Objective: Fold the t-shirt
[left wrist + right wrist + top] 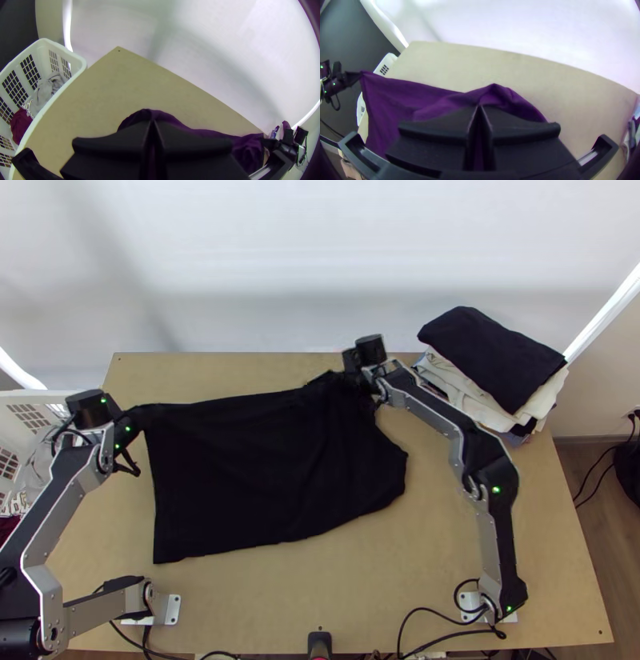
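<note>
**Left arm (62, 500) and right arm (488, 476): t-shirt (256, 476) gripped at two points, flat fold incomplete**

The left arm stands at the near left corner of the tabletop (272, 604). The laundry basket (80, 63), containing garments, adjoins the left edge. The left gripper (152, 122) is closed on a corner of the t-shirt near the left edge.

The t-shirt extends across the left and middle of the tabletop, spread with shallow creases. Layer count: cannot be determined.

The right gripper (480, 107) is closed on the t-shirt's bunched upper margin, near the far edge. The garment stack (488, 364) occupies the far right corner.

Status, as judged: early stage. Both grips established. Remaining: complete the folds to a compact rectangle, then possibly stack.
</note>
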Controlling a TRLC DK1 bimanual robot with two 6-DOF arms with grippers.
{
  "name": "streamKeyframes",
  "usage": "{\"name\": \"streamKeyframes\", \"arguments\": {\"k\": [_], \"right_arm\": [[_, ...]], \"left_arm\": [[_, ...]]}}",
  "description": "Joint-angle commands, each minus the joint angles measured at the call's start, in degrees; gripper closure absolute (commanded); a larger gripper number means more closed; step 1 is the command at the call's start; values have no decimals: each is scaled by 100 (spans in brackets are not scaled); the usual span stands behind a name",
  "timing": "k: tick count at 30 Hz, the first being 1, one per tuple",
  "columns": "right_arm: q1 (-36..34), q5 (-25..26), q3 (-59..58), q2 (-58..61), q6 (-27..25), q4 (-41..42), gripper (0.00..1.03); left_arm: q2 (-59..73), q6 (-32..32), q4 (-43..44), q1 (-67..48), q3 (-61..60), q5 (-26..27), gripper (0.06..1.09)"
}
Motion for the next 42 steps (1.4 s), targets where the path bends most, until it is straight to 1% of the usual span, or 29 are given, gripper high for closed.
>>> {"name": "streamKeyframes", "arguments": {"k": [1, 7, 10, 12, 16, 19, 22, 27, 33, 37, 42], "right_arm": [[-178, 39, -148, -782, 425, 374, 100], [-353, 74, -236, -1204, 469, 436, 100], [-424, 100, -280, -1371, 574, 436, 100], [-450, 179, -288, -1529, 601, 480, 100], [-520, 390, -271, -1889, 706, 928, 100], [-538, 707, -253, -2170, 706, 1429, 100], [-547, 953, -113, -2487, 697, 1745, 100], [-556, 1181, -113, -3260, 706, 2141, 100], [-617, 1401, -455, -4412, 697, 2615, 100], [-723, 1550, -614, -5071, 662, 2615, 100], [-907, 1568, -1106, -6169, 636, 2545, 100]], "left_arm": [[-173, -134, -59, 6, 481, -3, 105], [-226, -204, -437, -153, 1307, -3, 105], [-270, -222, -578, -188, 1624, -3, 105], [-313, -213, -648, -188, 1835, -3, 105], [-419, -186, -692, -188, 2257, -21, 105], [-524, -107, -507, -153, 2538, -109, 105], [-551, 7, -455, -109, 2968, -249, 105], [-691, 60, -455, 32, 3557, -258, 105], [-1052, 192, -455, 146, 3944, -258, 105], [-1377, 227, -446, 234, 3997, -258, 105], [-2027, 235, -534, 190, 4023, -249, 105]]}}
